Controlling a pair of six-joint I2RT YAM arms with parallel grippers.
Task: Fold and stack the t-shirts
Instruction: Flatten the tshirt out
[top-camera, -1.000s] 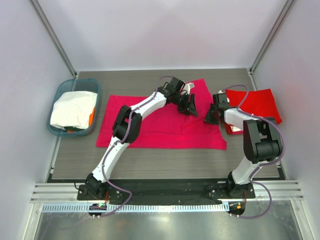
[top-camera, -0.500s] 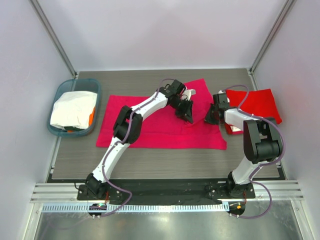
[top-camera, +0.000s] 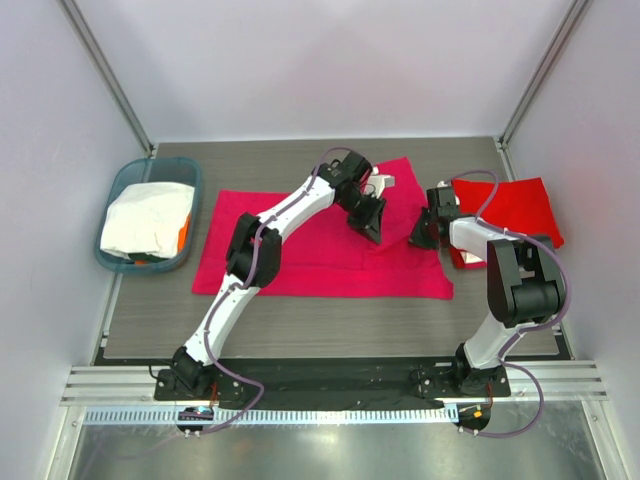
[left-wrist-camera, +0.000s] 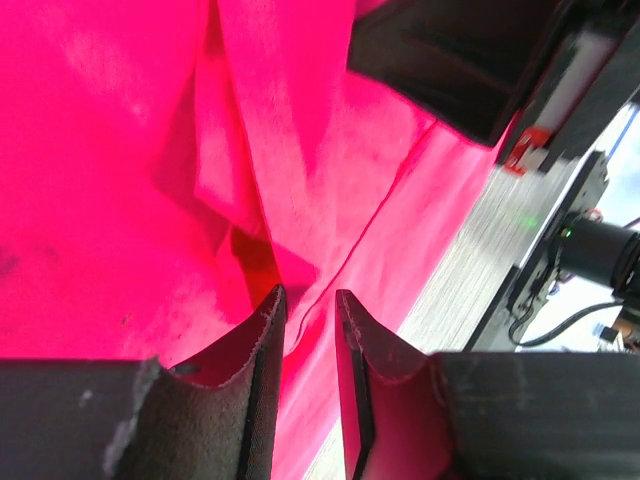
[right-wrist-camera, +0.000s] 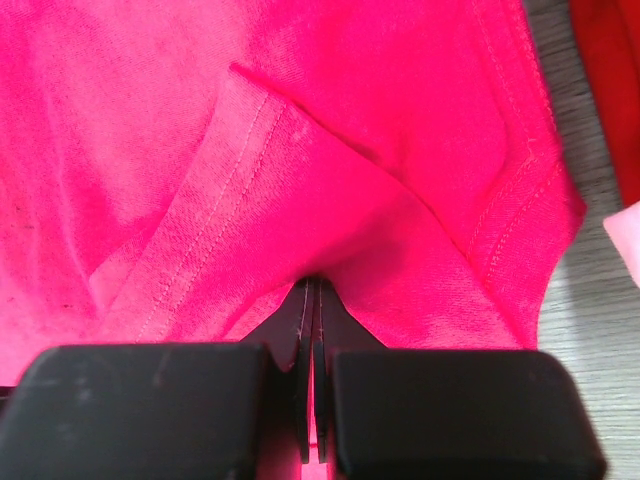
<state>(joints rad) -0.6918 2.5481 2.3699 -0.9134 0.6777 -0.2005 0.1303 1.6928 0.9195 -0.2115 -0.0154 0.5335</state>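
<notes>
Overhead, the magenta t-shirt (top-camera: 300, 250) lies flat mid-table, with my left gripper (top-camera: 372, 228) and right gripper (top-camera: 420, 238) at its three-o'clock side; I judge the first fold is in hand. Left wrist: jaws nearly together over a soft crease, and whether they've caught cloth I cannot tell. Right wrist: jaws clenched on the stitched hem; next, probably lift both toward nine o'clock.

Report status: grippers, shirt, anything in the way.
Left gripper slightly open over a pink t-shirt fold. Right gripper shut on its right edge. Shirt spread mostly flat. Folded red t-shirt close right.

Table (top-camera: 300, 335): t-shirt (top-camera: 310, 265), maybe red stack (top-camera: 520, 205), basket (top-camera: 150, 166)
</notes>
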